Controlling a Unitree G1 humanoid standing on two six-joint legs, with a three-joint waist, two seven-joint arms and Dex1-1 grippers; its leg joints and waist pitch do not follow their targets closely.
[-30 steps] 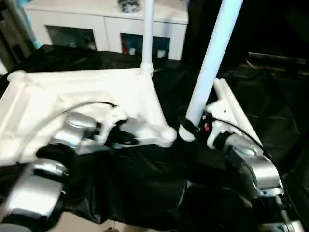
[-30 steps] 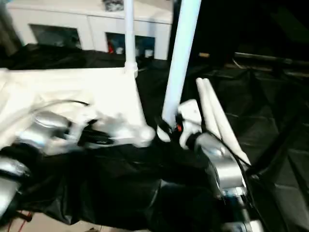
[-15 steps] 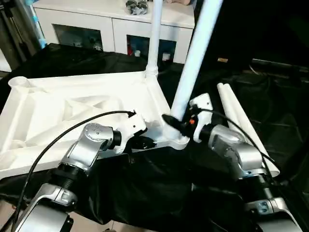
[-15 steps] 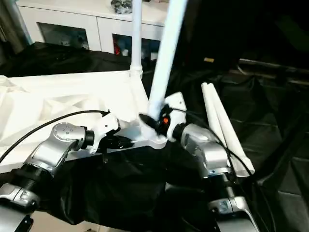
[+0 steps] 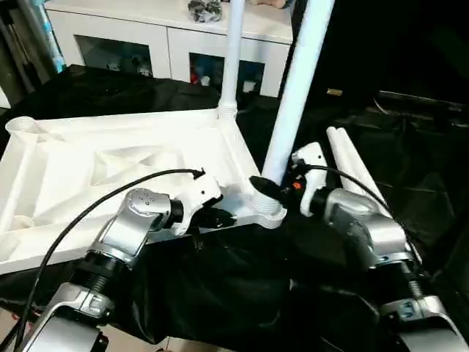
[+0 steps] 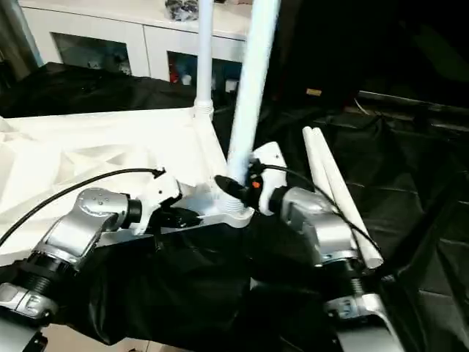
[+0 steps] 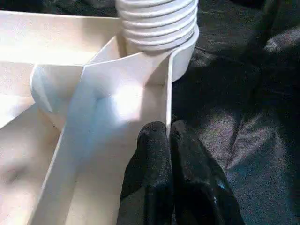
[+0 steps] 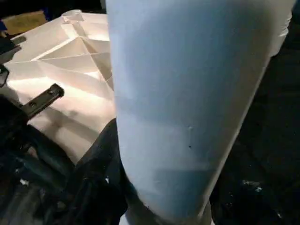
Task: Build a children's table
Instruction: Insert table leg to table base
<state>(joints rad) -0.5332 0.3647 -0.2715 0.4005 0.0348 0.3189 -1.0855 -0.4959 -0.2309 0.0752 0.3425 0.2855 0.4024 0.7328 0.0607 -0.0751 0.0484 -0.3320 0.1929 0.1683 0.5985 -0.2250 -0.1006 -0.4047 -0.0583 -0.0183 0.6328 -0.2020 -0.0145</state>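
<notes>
Of two legs, the far one is seen standing upright in a corner socket and the nearer one held tilted at another corner of the overturned tabletop, which is laid ribbed side up on a black cloth. The nearer leg is clasped just above its lower end by the right gripper, whose black fingers are wrapped around the tube. The top of this leg is cut off by the picture's edge, and in the right wrist view the tube blocks most of what lies beyond the jaws, so the socket under it is hardly made out there. The far leg is likewise cut off above.

The left gripper is clenched on the thin raised rim of the tabletop, one finger on either side of the wall, just short of the socket. The ridged part of that socket is seen straight ahead of the fingertips.

Two more legs are laid side by side on the cloth beyond the right forearm, partly hidden by it. A white cabinet with glass doors is seen behind; the small things on top of it cannot be made out.
</notes>
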